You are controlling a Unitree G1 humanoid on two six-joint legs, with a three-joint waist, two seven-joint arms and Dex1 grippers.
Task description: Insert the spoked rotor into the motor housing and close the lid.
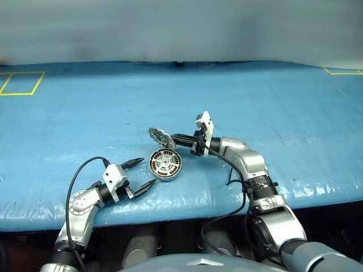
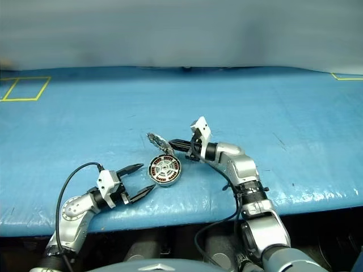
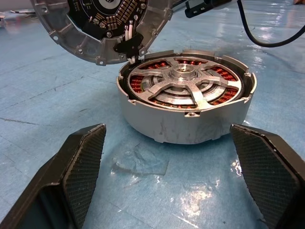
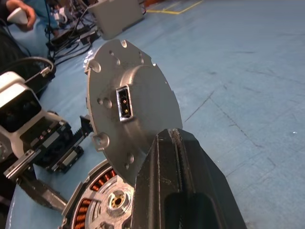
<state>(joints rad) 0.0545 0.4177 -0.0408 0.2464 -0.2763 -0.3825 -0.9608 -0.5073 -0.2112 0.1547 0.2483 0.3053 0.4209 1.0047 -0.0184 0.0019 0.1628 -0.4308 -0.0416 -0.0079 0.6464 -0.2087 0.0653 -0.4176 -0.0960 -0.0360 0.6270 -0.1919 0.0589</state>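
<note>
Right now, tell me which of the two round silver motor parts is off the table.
The lid: the right gripper holds it by its edge, tilted above the motor housing, which sits flat on the blue table with the spoked rotor inside.

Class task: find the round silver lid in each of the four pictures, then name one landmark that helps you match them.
Left eye view: lid, centre, tilted, above the motor housing.
Right eye view: lid, centre, up-left of the housing.
Left wrist view: lid, behind the housing.
Right wrist view: lid, centre, pinched by the right fingers.
Shared landmark: the housing's copper windings.
</note>
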